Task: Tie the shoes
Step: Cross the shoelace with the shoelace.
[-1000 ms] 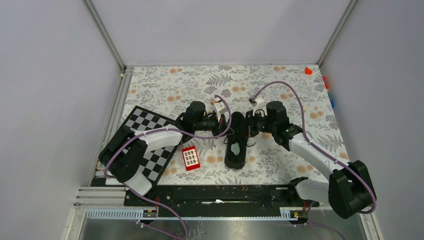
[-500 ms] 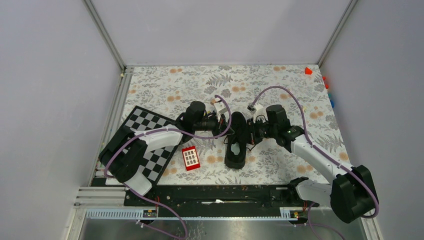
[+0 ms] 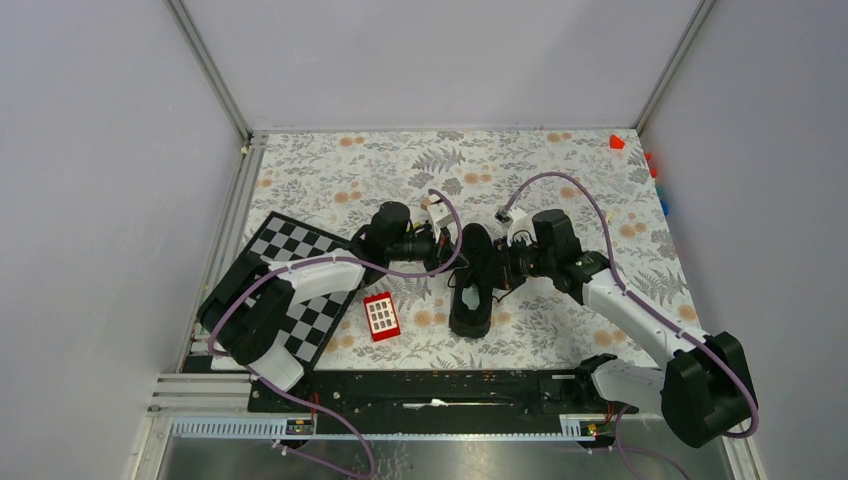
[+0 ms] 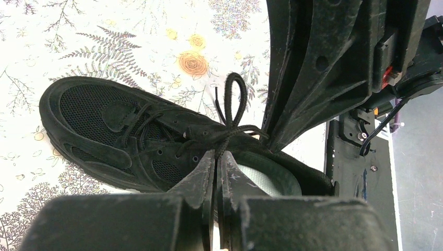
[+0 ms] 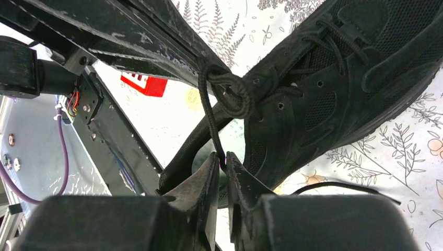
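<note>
1. The shoe (image 3: pixel 472 300) lies on the bench (image 3: pixel 350 180) just to the 6 o'clock side of centre. Its toe points to 12 o'clock and its heel to 6 o'clock, sole down, with the pale insole showing.
2. The lace (image 4: pixel 225 135) is knotted over the eyelets near the shoe's opening, and one bow stands up from the knot. Another stretch of lace lies loose on the bench beside the sole.
3. The left fingers (image 4: pixel 201 178) reach the shoe from 9 o'clock. They are clenched, and a strand from the knot runs straight down into the seam between their tips, so they are grasping the lace.
4. The right fingers (image 5: pixel 201 183) reach in from 3 o'clock, opposite the left ones. Only a narrow slit shows between their tips. A strand drawn straight from the knot ends in that slit, and we read this as a grasp on the lace.
5. A red keypad block (image 3: pixel 381 316) sits near the shoe at its 8 o'clock, apart from it.
6. A checkered board (image 3: pixel 275 243) lies further out at 9 o'clock, partly under the left arm.
7. A small red block (image 3: pixel 617 141) sits at the bench's 1 o'clock corner, well apart from the shoe.
</note>
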Controlling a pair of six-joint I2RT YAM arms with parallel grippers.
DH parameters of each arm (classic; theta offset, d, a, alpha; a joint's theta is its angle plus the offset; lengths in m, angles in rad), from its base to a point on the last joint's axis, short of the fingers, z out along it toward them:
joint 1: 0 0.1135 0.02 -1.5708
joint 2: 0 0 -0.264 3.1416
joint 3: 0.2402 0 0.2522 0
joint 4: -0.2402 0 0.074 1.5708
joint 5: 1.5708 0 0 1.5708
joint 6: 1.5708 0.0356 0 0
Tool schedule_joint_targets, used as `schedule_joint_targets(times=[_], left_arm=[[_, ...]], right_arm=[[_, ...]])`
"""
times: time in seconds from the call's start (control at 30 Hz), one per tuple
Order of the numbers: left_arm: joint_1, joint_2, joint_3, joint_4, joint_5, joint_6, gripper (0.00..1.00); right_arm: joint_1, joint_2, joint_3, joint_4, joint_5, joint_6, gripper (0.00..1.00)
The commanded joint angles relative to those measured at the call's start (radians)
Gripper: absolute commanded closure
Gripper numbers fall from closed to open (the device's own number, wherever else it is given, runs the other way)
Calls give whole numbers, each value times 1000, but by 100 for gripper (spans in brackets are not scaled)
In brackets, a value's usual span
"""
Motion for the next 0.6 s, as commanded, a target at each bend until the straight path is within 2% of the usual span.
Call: schedule_joint_targets(times=[0.0, 0.3, 0.57], left_arm=[[6, -27, 30, 65, 28, -9, 100], [-5, 4, 49, 99, 48, -44, 100], [-9, 14, 59, 105, 48, -46, 100]], right_arm=[[7, -2, 57, 26, 2, -4, 83], [7, -1, 84, 40, 3, 10, 79], [8, -38, 91, 4, 65, -3, 53]])
